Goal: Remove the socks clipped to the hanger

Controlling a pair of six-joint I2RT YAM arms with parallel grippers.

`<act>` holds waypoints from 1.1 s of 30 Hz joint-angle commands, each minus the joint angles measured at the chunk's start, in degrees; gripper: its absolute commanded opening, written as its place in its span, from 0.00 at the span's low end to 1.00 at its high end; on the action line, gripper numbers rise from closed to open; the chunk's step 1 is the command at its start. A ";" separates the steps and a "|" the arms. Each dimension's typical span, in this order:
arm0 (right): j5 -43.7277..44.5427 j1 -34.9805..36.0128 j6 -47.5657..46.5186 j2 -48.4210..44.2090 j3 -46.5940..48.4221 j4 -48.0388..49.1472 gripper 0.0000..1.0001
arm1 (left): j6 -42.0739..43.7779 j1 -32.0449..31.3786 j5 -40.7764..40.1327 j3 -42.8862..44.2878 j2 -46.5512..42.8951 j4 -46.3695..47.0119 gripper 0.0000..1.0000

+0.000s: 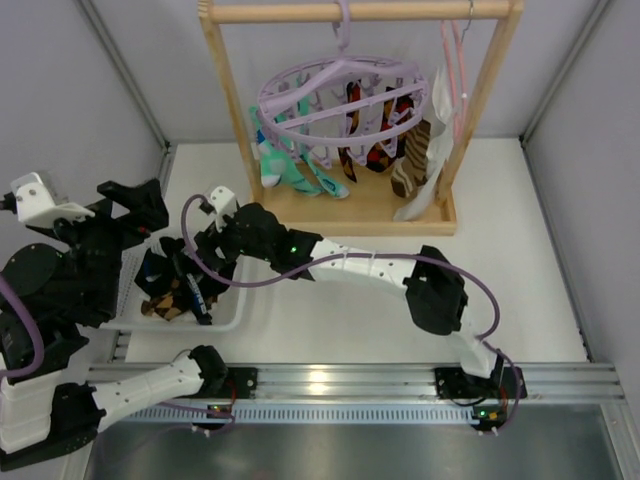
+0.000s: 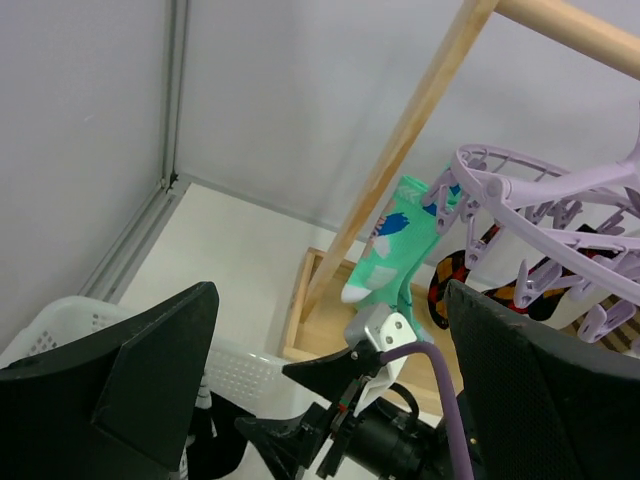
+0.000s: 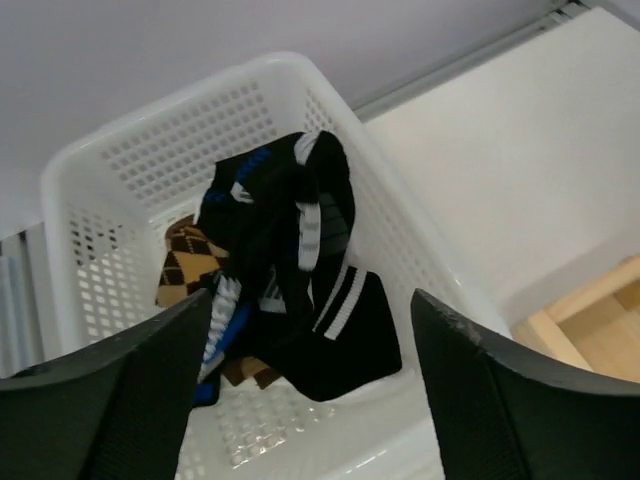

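Observation:
The lilac hanger (image 1: 340, 90) hangs by its hook from the wooden frame's bar. Clipped to it are a mint-green sock (image 1: 272, 165), a red-orange-black sock (image 1: 380, 152) and a brown-striped sock (image 1: 410, 170). My right gripper (image 1: 207, 242) is open and empty over a white basket (image 1: 235, 318). In the right wrist view it (image 3: 310, 300) hovers over black striped socks (image 3: 300, 270) and a brown diamond-patterned sock (image 3: 185, 265) lying in the basket (image 3: 200, 95). My left gripper (image 1: 140, 205) is open and empty, raised left of the basket. Its wrist view (image 2: 330, 290) shows the mint-green sock (image 2: 395, 250) and the hanger (image 2: 540, 200) ahead.
The tall wooden frame (image 1: 230, 110) stands on a wooden base (image 1: 360, 215) at the back. A thin pink hanger (image 1: 455, 60) and a limp white cloth (image 1: 438, 120) hang at its right end. Grey walls close in on both sides.

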 commanded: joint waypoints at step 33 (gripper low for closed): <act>5.34 -40.51 -0.32 -62.23 -54.83 -1.64 0.71 | -8.88 0.10 12.63 -39.06 -16.55 0.68 0.98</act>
